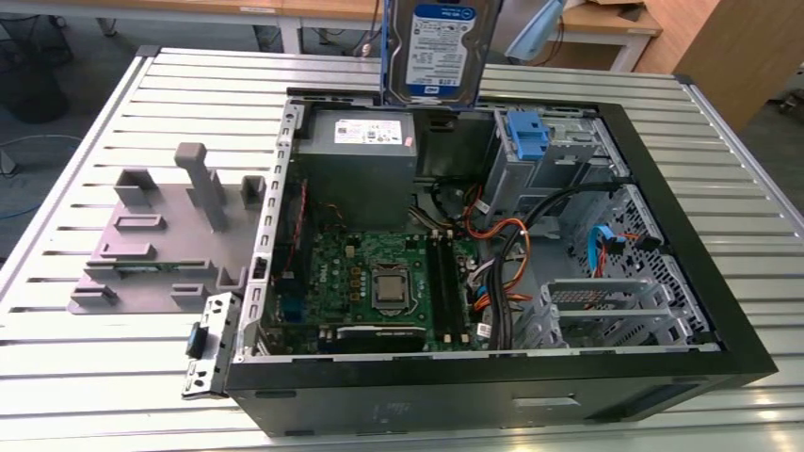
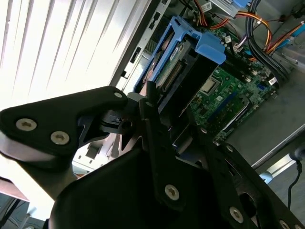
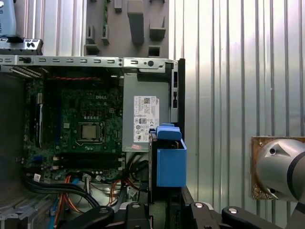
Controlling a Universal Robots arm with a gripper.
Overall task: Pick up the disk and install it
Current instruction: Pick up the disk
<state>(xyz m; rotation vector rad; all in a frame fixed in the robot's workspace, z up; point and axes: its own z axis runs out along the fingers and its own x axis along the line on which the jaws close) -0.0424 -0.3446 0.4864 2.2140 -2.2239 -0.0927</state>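
At the top centre of the exterior view, the disk (image 1: 434,47) hangs upright in the air, label facing the camera, its lower edge just above the far wall of the open case (image 1: 503,386) and touching nothing below. The pincer (image 2: 167,102) is clenched on the disk; in the second wrist view its black fingers (image 2: 152,119) run along either side of the drive and its blue carrier (image 2: 200,45). In the first wrist view the disk (image 3: 170,162) shows edge-on over the case. Inside the case, the grey supply (image 1: 364,141) sits at the far side toward the exterior view's left, a blue latch (image 1: 528,137) stands toward its right, and the green board (image 1: 377,282) lies flat at the centre. The case rests on a ribbed bench (image 1: 101,377), with a grey jig (image 1: 164,235) beside it on the exterior view's left.
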